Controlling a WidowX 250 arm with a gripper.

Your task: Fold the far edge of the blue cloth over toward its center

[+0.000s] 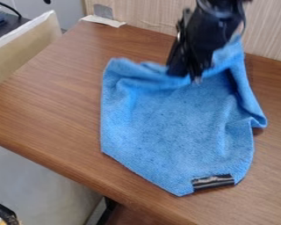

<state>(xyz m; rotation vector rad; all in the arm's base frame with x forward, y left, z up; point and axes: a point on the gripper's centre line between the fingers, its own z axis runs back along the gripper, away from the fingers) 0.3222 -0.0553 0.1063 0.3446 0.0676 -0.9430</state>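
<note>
The black gripper (187, 75) hangs from the top edge, right of centre, with its lower end against the upper part of a blue cloth (175, 116). The cloth lies spread on the brown wooden table, its upper edge folded and rumpled. To the right of the gripper, part of the cloth rises beside and behind the arm, and a fold runs down the right side. A black-and-silver label (213, 181) is at the cloth's lower edge. The gripper has hold of the cloth.
The wooden table (52, 99) has its front edge running from the left down to the lower middle. A light wood-grain wall (145, 15) stands behind it. Pale tape (103, 20) is at the back left corner, and a beige panel (23, 50) stands at the left.
</note>
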